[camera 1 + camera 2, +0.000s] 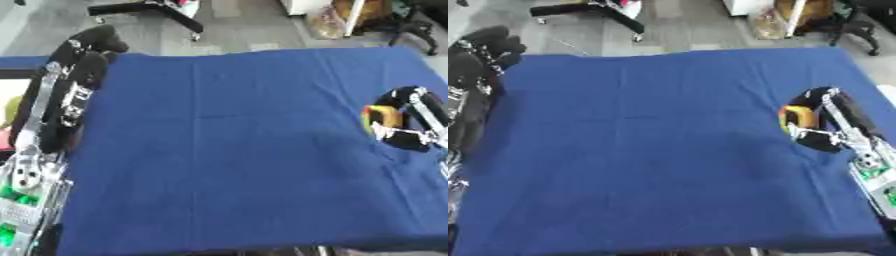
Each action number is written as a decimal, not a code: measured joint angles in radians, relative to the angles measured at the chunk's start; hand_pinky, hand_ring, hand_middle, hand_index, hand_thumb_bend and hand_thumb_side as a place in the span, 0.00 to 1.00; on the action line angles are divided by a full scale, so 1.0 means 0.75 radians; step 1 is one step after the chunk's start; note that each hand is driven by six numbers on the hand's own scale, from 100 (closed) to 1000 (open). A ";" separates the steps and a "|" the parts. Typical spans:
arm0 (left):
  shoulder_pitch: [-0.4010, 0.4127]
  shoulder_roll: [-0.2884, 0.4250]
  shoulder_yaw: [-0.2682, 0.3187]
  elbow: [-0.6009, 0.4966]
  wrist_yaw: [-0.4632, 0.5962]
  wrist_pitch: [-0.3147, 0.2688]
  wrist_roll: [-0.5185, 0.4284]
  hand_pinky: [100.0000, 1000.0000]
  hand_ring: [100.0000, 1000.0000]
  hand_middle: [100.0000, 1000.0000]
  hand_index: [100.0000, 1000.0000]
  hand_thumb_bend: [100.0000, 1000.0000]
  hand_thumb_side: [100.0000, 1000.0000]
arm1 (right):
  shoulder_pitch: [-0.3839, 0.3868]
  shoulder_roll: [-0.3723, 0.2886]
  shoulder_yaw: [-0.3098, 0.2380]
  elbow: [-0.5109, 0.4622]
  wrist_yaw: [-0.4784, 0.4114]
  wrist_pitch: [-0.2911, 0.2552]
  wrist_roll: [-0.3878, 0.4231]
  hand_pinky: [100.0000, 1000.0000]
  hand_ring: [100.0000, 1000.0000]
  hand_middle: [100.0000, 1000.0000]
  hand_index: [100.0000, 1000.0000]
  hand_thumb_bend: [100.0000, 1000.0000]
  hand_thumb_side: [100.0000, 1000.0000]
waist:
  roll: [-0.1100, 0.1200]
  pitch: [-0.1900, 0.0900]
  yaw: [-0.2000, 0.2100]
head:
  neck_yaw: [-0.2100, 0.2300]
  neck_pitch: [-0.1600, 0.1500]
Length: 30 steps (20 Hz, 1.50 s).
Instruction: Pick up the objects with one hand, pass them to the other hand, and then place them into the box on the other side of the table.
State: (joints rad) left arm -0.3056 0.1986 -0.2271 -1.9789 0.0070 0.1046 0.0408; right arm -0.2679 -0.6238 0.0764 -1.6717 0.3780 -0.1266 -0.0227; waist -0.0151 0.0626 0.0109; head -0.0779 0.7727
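Fingers of the right hand [820,125] curl round a yellow object [800,117] near the surface's [227,150] right edge. The left hand [92,42], at the far left corner, fingers unreadable, lies well apart across the blue cloth; a box is partly visible beside that hand.

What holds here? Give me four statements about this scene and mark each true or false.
1. A blue cloth covers the table. True.
2. The right hand has its fingers curled round a yellow object. True.
3. The left hand hangs over the middle of the cloth. False: it is at the cloth's far left corner.
4. The two hands meet over the yellow object. False: they are at opposite sides of the table, and only the right hand holds the object.
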 measured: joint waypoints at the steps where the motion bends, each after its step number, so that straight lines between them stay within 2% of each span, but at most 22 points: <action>1: 0.003 -0.006 -0.008 0.000 0.002 0.009 -0.002 0.93 0.91 0.62 0.82 0.55 0.72 | -0.024 -0.005 0.009 -0.047 -0.027 0.002 0.007 0.13 0.41 0.38 0.06 0.00 0.00 | 0.000 0.000 0.000 | 0.003 0.000; 7: 0.025 -0.046 -0.068 0.028 0.024 0.060 -0.020 0.94 0.92 0.62 0.82 0.52 0.72 | -0.223 -0.026 0.090 -0.337 -0.209 0.015 0.095 0.13 0.39 0.35 0.07 0.00 0.00 | -0.002 -0.004 0.004 | 0.015 0.000; 8: 0.027 -0.055 -0.081 0.044 0.025 0.065 -0.022 0.94 0.92 0.62 0.82 0.54 0.63 | -0.261 -0.026 0.107 -0.365 -0.239 0.011 0.117 0.13 0.39 0.35 0.07 0.00 0.00 | -0.004 -0.007 0.005 | 0.016 0.000; 9: 0.027 -0.062 -0.095 0.061 0.026 0.069 -0.026 0.94 0.92 0.62 0.82 0.51 0.70 | -0.298 -0.023 0.126 -0.383 -0.267 0.003 0.140 0.13 0.39 0.35 0.07 0.00 0.00 | -0.005 -0.009 0.009 | 0.019 0.000; 14: 0.011 -0.104 -0.172 0.156 0.028 0.080 -0.061 0.94 0.93 0.63 0.82 0.51 0.65 | -0.430 0.031 0.216 -0.410 -0.362 -0.027 0.256 0.13 0.40 0.36 0.07 0.00 0.00 | -0.006 -0.012 0.022 | 0.022 0.000; 22: -0.086 -0.186 -0.287 0.242 -0.017 0.076 -0.161 0.94 0.94 0.64 0.84 0.57 0.66 | -0.492 0.146 0.311 -0.411 -0.419 -0.029 0.385 0.13 0.41 0.38 0.07 0.00 0.00 | -0.017 -0.012 0.042 | 0.033 0.000; 30: -0.122 -0.245 -0.329 0.256 0.012 0.061 -0.178 0.94 0.93 0.64 0.83 0.57 0.66 | -0.492 0.225 0.370 -0.411 -0.431 -0.014 0.462 0.14 0.42 0.39 0.07 0.00 0.00 | -0.022 -0.011 0.056 | 0.056 0.000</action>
State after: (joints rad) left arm -0.3969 0.0151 -0.4736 -1.7869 0.0160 0.1502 -0.0930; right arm -0.6369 -0.4554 0.3539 -1.9799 0.0549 -0.1371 0.3238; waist -0.0320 0.0540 0.0529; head -0.0355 0.7727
